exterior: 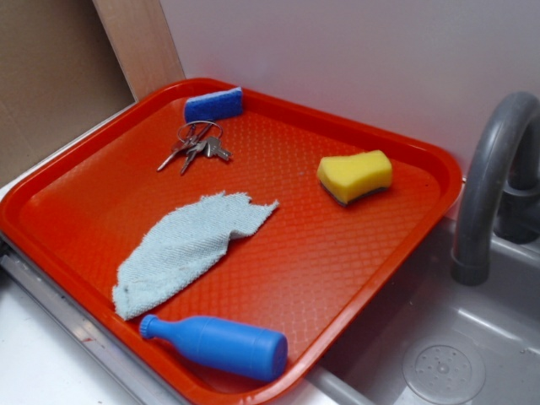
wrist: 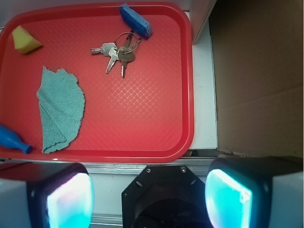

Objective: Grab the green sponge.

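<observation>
From my station, the fingers [wrist: 149,197] stand wide and empty, hovering off the red tray [wrist: 187,95] at its near edge. The green sponge [exterior: 355,176] lies yellow face up at the tray's far side, well apart from them. Risks as I judge them: the blue sponge [wrist: 135,20] could be taken in error, and the cloth [wrist: 60,109] and keys [wrist: 117,53] lie between and could snag.

Green sponge [exterior: 355,175] [wrist: 24,40]: yellow foam block, pinched-in sides, thin dark grey-green scouring layer on underside. Lay flat, yellow face up, on red tray [exterior: 337,253] near far right corner, clear of rim, touching nothing else.
</observation>
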